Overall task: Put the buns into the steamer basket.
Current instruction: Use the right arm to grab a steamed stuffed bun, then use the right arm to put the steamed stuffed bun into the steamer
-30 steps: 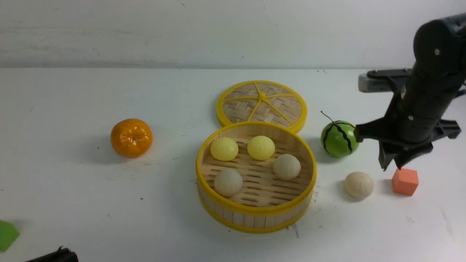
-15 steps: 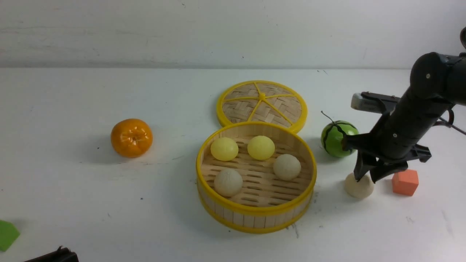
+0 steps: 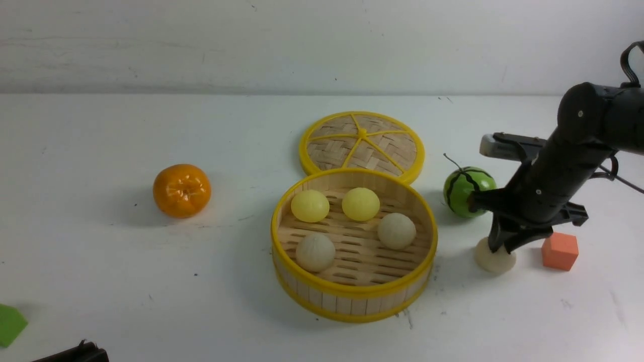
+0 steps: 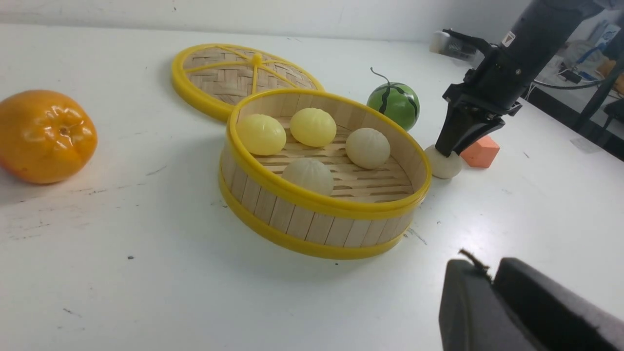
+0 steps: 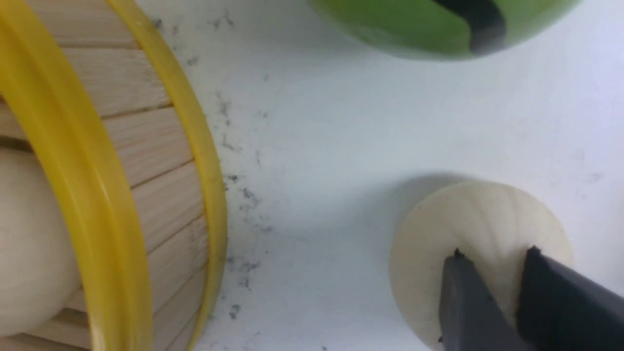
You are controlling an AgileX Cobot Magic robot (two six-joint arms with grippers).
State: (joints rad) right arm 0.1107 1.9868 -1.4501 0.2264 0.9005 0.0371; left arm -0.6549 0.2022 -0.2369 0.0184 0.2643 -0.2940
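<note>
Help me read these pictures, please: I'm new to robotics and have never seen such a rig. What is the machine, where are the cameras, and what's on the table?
It is a robot with two black arms, each ending in a pincer. One picture looks forward from between the arms; the other two come from cameras on the wrists. On the white table stand a bamboo steamer basket with four buns inside, its woven lid behind it, an orange, a watermelon ball, an orange cube and a green piece. The right pincer, fingertips close together, is at the top of the fifth bun, beside the basket; nothing is lifted. The left pincer holds nothing.
</note>
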